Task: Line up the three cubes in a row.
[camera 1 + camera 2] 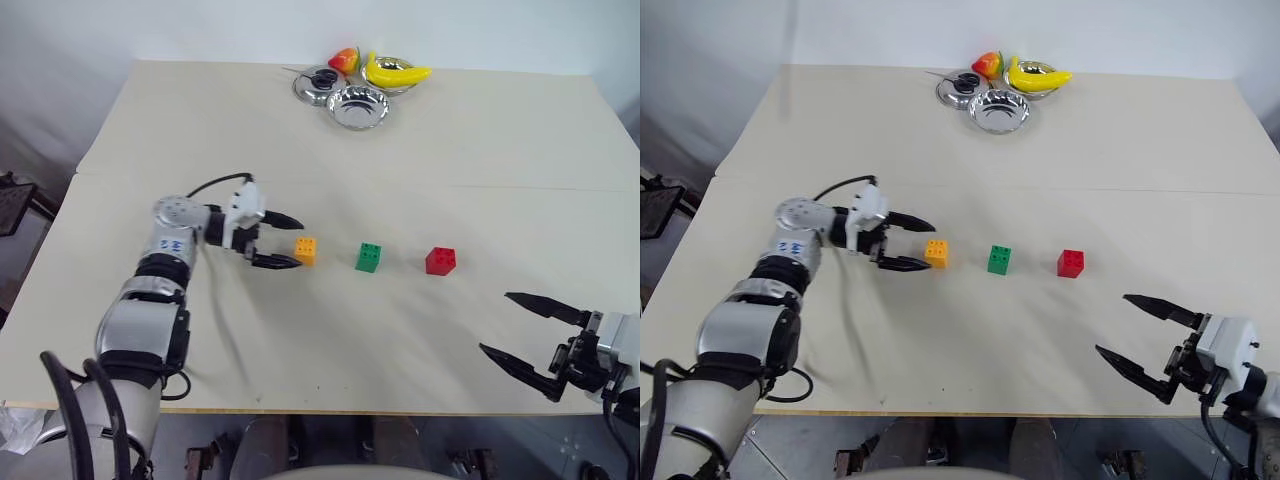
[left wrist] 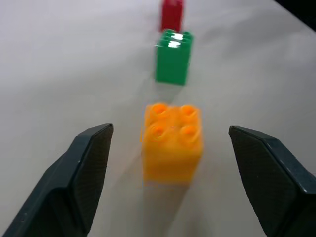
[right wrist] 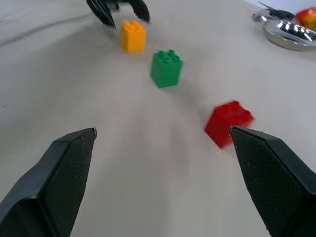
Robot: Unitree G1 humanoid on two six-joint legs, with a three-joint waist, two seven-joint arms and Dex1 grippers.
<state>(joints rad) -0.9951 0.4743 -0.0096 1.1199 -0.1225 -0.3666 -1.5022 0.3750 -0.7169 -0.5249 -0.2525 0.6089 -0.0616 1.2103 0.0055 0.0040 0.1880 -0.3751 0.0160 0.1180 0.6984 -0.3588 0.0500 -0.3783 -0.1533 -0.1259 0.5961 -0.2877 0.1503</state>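
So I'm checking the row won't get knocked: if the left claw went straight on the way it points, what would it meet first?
The orange cube, which sits just ahead of the open left claw, between its tips but untouched. Behind it come the green cube and the red cube, roughly along the same line.

The surface (image 1: 480, 150) is a pale cream, plain and unpatterned. On it sit an orange cube (image 1: 306, 250), a green cube (image 1: 368, 257) and a red cube (image 1: 440, 261), each one solid colour with studs of the same shade. The left pincer (image 1: 283, 241) has black fingers on a white and silver arm, and the right pincer (image 1: 520, 332) is black too. At the far edge, shiny silver bowls (image 1: 357, 106) stand by a yellow banana (image 1: 396, 73) and a red-orange fruit (image 1: 344, 60).
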